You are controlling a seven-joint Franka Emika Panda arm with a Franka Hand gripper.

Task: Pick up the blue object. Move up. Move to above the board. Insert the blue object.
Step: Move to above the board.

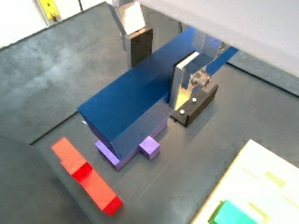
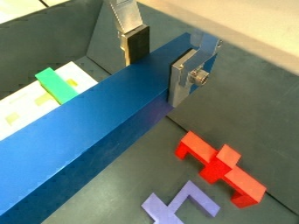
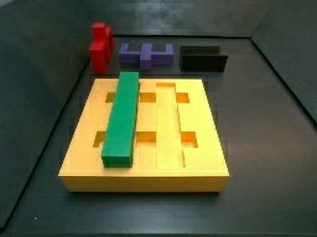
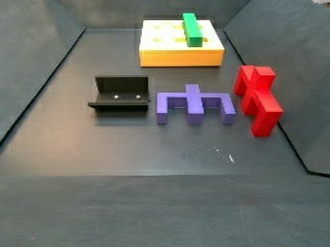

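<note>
1. Blue object [image 2: 105, 114]: in both wrist views this long bar sits clamped between the gripper [image 2: 163, 57] fingers, carried in the air; neither side view shows it.
2. Handling: it looks rigid, smooth and probably light. The off-centre grasp may let its long end sag or twist.
3. Board [image 3: 198, 139]: yellow, with a green bar [image 3: 121, 116] in 1 groove; purple block [image 4: 194, 104] at 6 o'clock.

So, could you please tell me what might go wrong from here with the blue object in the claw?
1. In a wrist view the claw grips the blue object near one end. The long overhang could tilt or slip in the grip.
2. A green bar already fills one groove of the board. If misaligned, the blue object could strike it or a groove edge.
</note>
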